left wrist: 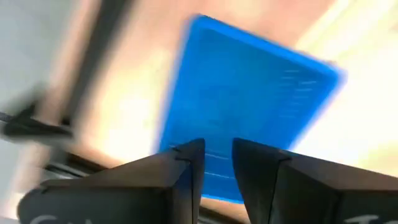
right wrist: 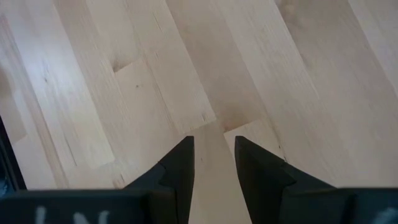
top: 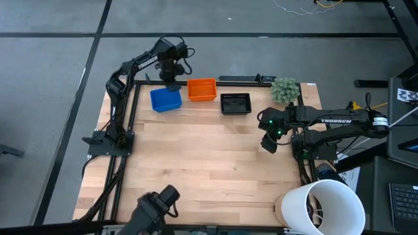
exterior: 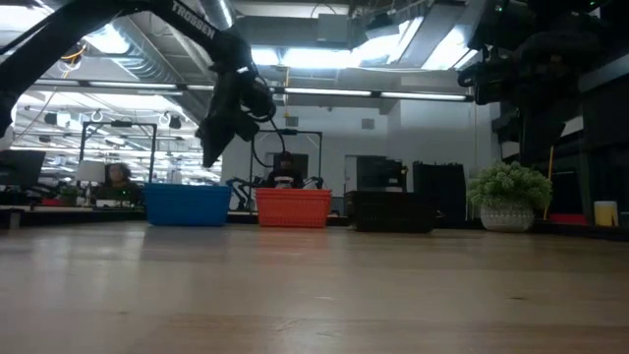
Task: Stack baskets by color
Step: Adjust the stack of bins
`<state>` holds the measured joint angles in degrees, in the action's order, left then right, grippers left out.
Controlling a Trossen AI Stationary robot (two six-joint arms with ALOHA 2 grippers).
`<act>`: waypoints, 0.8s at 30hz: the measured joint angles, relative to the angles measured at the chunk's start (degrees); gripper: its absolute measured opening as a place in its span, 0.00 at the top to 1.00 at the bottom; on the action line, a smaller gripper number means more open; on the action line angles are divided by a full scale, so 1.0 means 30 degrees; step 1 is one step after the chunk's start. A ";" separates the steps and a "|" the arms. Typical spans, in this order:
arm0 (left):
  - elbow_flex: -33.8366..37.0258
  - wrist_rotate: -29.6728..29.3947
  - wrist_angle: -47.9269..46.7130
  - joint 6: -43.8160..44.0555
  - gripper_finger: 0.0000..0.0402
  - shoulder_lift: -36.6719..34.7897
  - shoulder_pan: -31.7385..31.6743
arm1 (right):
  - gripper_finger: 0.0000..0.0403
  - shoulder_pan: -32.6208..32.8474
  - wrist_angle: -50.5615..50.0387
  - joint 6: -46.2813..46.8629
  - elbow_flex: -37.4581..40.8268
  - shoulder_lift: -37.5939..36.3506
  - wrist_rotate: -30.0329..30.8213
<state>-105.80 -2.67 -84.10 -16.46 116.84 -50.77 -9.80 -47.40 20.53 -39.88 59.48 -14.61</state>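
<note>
Now you see three baskets along the table's far edge: a blue perforated plastic basket [top: 165, 99], slightly skewed, an orange basket [top: 202, 89] and a black basket [top: 236, 103], insides apparently empty. Your left gripper [top: 172, 85] hovers above the blue, fingers parted, holding nothing; right gripper [top: 268, 145] is open, empty.

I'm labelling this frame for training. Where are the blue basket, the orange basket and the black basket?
blue basket [top: 166, 100]: high view, on its inside floor.
orange basket [top: 202, 89]: high view, on its inside floor.
black basket [top: 236, 103]: high view, on its dark inside floor.
</note>
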 joint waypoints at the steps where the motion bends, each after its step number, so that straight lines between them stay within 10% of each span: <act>1: -0.0073 0.0715 -0.0503 0.1141 0.82 0.0000 0.0190 | 0.71 -0.0007 0.0000 0.0002 0.0000 0.0000 -0.0005; 8: 0.1662 0.5014 -0.1582 0.1574 0.82 -0.0496 0.2424 | 0.71 -0.0001 -0.0006 0.0088 0.0000 0.0000 0.0006; 24: 0.8633 0.3079 0.2671 0.0372 0.89 -0.1282 0.4086 | 0.71 -0.0003 0.0074 0.0641 0.0000 0.0000 0.0022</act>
<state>-79.90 6.56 -76.08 -15.34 112.99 -38.51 -9.81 -47.17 22.46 -39.88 59.48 -14.55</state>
